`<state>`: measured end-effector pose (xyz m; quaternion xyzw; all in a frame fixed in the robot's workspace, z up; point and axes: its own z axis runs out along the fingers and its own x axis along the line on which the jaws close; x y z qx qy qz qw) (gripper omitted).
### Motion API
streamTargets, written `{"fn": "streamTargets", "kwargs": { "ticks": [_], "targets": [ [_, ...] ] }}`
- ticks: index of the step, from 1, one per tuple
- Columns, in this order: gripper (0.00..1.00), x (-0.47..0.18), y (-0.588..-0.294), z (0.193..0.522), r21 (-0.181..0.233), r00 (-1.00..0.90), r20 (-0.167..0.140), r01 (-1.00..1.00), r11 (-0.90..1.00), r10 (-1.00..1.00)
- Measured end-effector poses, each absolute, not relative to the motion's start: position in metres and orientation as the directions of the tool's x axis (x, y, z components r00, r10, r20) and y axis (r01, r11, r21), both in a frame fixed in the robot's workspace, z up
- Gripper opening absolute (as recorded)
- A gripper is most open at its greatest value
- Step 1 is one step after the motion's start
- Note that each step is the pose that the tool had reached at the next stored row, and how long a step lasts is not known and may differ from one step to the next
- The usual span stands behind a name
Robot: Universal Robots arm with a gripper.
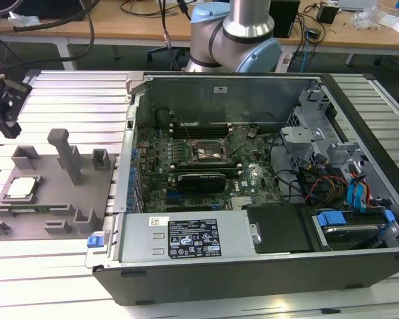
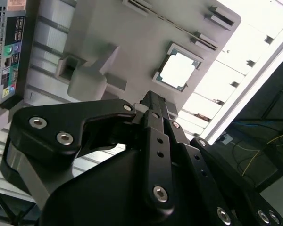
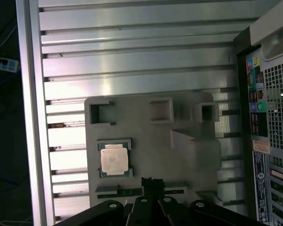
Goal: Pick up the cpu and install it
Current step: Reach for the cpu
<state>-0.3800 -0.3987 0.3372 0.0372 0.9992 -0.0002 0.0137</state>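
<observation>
One cpu (image 3: 114,158) seated in its fixture (image 3: 146,141) pocket; empty pinched-together gripper (image 3: 151,181) well clear.

Your cpu (image 1: 21,188) sat in a recess of the fixture plate (image 1: 50,183), at nine o'clock from the computer case (image 1: 253,282) in the exterior view; the socket (image 1: 211,151) lay on the motherboard (image 1: 256,174) inside that case.
</observation>
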Motion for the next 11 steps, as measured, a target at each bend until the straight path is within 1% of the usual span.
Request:
{"fn": "streamTargets", "kwargs": {
  "ticks": [11],
  "targets": [
    [0.11,-0.393,-0.399,0.319,0.001,-0.997,-0.027,0.074,0.997,0.074]
  ]
}}
